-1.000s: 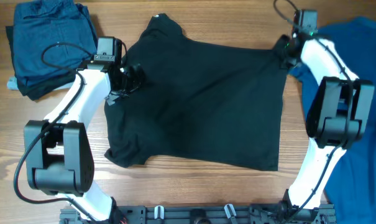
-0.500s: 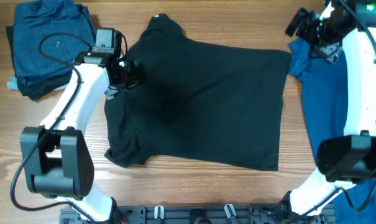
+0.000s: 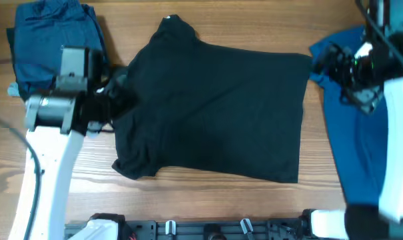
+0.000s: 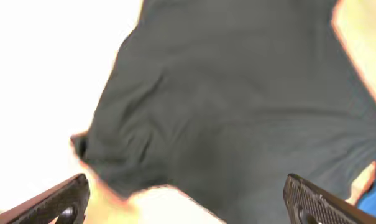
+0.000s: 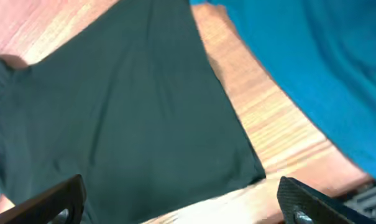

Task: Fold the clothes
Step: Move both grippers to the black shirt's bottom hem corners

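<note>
The black T-shirt lies spread flat on the wooden table, collar with a small white mark at the top. It fills the left wrist view and shows in the right wrist view. My left gripper hovers open and empty over the shirt's left sleeve; its fingers are wide apart. My right gripper is open and empty just right of the shirt's top right corner, fingers spread. The bright blue shirt lies at the right, also seen in the right wrist view. Dark blue clothes are piled at the top left.
Bare wooden table shows in front of the black shirt. A black rail runs along the front edge.
Both arms have lifted away from the black shirt's upper corners; the left moved down and left, the right moved up and right over the blue shirt. The black shirt stays flat.
</note>
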`<state>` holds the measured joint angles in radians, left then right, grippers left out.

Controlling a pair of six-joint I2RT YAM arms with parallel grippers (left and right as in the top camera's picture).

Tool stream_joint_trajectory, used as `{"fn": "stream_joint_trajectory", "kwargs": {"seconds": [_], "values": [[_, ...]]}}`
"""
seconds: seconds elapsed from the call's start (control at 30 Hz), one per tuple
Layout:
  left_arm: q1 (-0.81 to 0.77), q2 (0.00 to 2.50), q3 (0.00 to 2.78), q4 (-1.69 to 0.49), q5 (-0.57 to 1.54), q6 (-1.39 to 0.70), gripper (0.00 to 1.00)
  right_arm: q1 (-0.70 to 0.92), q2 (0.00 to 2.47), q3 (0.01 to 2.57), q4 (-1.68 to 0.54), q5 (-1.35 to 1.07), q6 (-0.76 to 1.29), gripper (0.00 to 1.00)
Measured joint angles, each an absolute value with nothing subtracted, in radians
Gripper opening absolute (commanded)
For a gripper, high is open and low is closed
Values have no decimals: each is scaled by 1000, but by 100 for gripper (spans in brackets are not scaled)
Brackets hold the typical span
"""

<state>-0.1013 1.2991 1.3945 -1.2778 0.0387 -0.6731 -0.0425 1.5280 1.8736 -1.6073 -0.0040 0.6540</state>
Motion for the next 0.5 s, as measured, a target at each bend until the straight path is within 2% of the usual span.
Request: {"fn": "stream_joint_trajectory", "kwargs": {"seconds": [0.27, 0.5], "values": [[-101, 1246, 1394, -1566, 20, -800, 100, -42, 1225, 1455, -1580, 20, 738, 100], [-101, 1197, 1214, -1623, 28, -961, 100, -42, 1185, 1216, -1563, -53, 797, 100]]}}
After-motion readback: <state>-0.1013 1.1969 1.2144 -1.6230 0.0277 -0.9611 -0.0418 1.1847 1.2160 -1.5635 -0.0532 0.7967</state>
